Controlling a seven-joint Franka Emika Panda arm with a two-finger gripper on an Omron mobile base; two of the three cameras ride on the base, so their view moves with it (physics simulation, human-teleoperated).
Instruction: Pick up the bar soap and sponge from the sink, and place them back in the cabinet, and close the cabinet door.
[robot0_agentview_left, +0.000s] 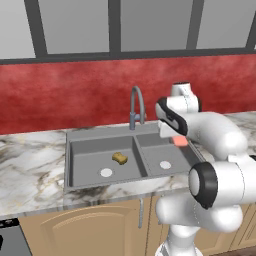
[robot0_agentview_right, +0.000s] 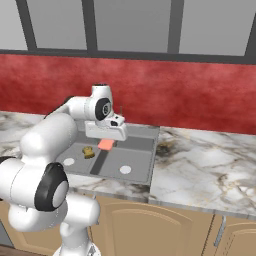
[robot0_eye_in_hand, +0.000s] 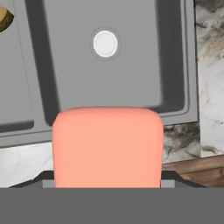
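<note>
My gripper (robot0_agentview_left: 179, 139) (robot0_agentview_right: 105, 142) is shut on the salmon-pink bar soap (robot0_agentview_left: 180, 141) (robot0_agentview_right: 105, 145) (robot0_eye_in_hand: 107, 146) and holds it in the air above the right basin of the grey sink (robot0_agentview_left: 70, 137) (robot0_agentview_right: 145, 131) (robot0_eye_in_hand: 131, 78). In the hand view the soap sits between the fingertips. The yellow-brown sponge (robot0_agentview_left: 119, 158) (robot0_agentview_right: 88, 152) (robot0_eye_in_hand: 4, 17) lies on the floor of the left basin, apart from the gripper. The cabinet and the cabinet door are out of view.
A tall grey gooseneck faucet (robot0_agentview_left: 136, 105) rises behind the sink's divider. Each basin has a white drain disc (robot0_agentview_left: 106, 173) (robot0_agentview_left: 165, 165) (robot0_eye_in_hand: 105, 43). Marble counter (robot0_agentview_left: 30, 160) (robot0_agentview_right: 200, 165) flanks the sink, with a red backsplash (robot0_agentview_left: 75, 95) behind and arched lower doors below.
</note>
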